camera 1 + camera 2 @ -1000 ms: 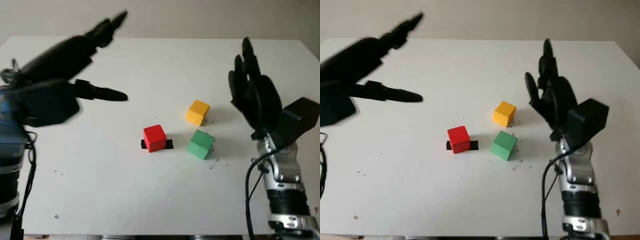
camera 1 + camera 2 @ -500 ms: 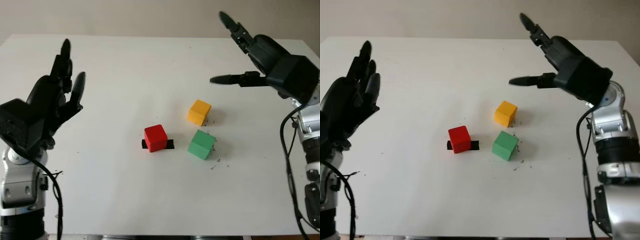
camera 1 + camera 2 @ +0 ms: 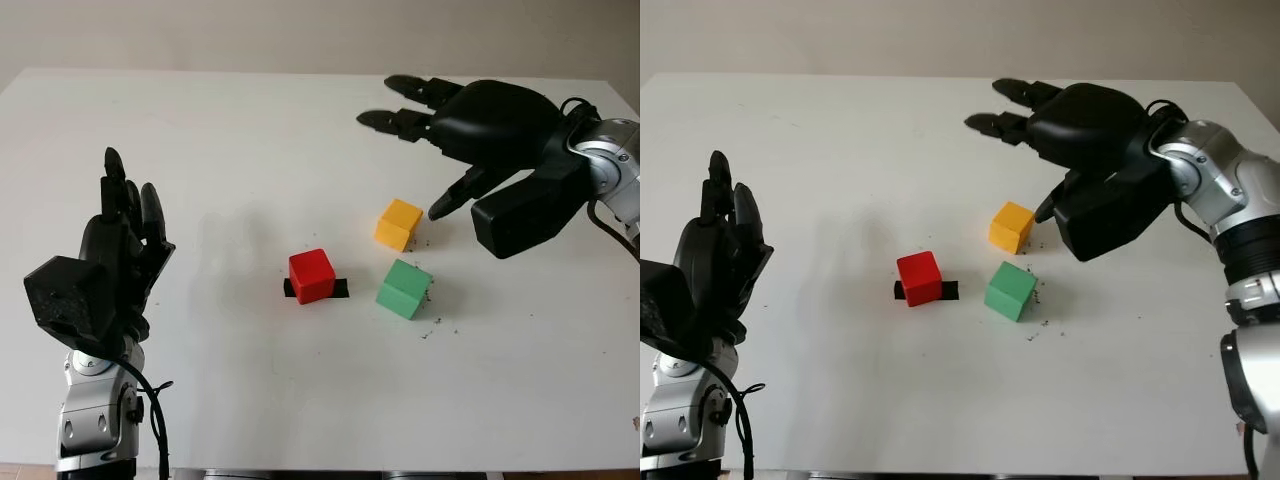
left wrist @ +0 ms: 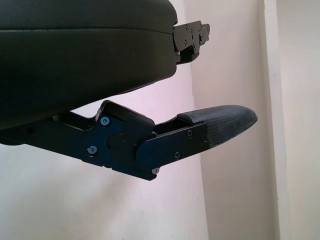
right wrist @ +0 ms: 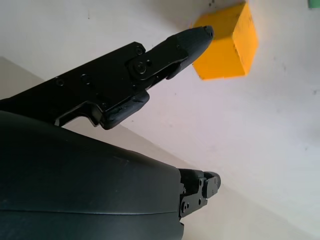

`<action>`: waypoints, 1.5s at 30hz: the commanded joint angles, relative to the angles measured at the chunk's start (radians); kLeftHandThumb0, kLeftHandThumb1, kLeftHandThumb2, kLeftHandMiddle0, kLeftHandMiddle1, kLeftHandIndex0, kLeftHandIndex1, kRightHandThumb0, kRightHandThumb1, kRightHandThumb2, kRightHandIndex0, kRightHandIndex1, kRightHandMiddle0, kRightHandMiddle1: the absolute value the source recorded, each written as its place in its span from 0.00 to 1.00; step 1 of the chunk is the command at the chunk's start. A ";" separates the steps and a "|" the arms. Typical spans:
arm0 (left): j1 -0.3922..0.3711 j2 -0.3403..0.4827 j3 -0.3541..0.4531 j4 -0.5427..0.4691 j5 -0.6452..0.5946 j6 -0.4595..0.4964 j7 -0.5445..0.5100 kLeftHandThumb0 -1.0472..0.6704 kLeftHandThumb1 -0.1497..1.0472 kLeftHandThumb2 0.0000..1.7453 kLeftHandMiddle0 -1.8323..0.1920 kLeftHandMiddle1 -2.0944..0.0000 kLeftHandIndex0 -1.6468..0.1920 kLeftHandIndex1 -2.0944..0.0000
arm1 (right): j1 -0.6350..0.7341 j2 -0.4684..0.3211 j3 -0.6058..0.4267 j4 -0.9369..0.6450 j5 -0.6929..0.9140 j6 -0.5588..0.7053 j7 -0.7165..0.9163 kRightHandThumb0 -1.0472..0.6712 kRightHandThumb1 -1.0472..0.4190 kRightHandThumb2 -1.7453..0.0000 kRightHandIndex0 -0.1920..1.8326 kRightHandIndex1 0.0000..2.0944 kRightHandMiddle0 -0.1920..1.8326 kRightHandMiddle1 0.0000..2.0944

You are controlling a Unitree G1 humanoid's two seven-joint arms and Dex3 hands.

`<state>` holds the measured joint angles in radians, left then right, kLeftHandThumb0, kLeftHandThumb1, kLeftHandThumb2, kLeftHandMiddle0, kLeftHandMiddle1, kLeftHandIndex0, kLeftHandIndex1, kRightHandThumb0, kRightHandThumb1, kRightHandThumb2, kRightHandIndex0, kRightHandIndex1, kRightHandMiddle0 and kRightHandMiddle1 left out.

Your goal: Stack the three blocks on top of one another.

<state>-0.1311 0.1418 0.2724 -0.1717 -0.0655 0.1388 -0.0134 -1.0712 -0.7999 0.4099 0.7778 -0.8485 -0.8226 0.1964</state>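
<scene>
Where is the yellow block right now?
In the head views the yellow block sits on the white table right of centre, just beyond the green block and up-right of the red block. The open right robot hand hovers over it.

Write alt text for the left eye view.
The open right hand hovers above a yellow block on a white table. A red block and a green block sit nearer; the open left hand is raised at left.
</scene>
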 commanded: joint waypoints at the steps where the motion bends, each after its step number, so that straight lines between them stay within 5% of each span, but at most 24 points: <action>1: 0.001 0.011 0.003 0.007 -0.007 -0.013 0.000 0.18 1.00 0.41 0.99 0.98 1.00 1.00 | -0.038 -0.012 0.021 0.021 -0.025 -0.020 -0.031 0.26 0.17 0.97 0.09 0.04 0.21 0.08; 27: 0.014 0.065 -0.042 -0.081 -0.010 0.020 -0.052 0.15 1.00 0.41 0.99 0.98 1.00 0.99 | -0.028 0.093 0.160 0.257 -0.090 0.003 -0.253 0.32 0.14 0.97 0.10 0.03 0.30 0.07; 45: 0.036 0.084 -0.067 -0.120 -0.008 0.020 -0.120 0.15 1.00 0.42 1.00 1.00 1.00 1.00 | -0.057 0.085 0.246 0.298 -0.168 0.018 -0.385 0.39 0.11 0.97 0.15 0.04 0.49 0.16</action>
<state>-0.1082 0.2158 0.2116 -0.2794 -0.0719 0.1712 -0.1282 -1.1052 -0.7083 0.6499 1.0709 -1.0115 -0.8100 -0.1778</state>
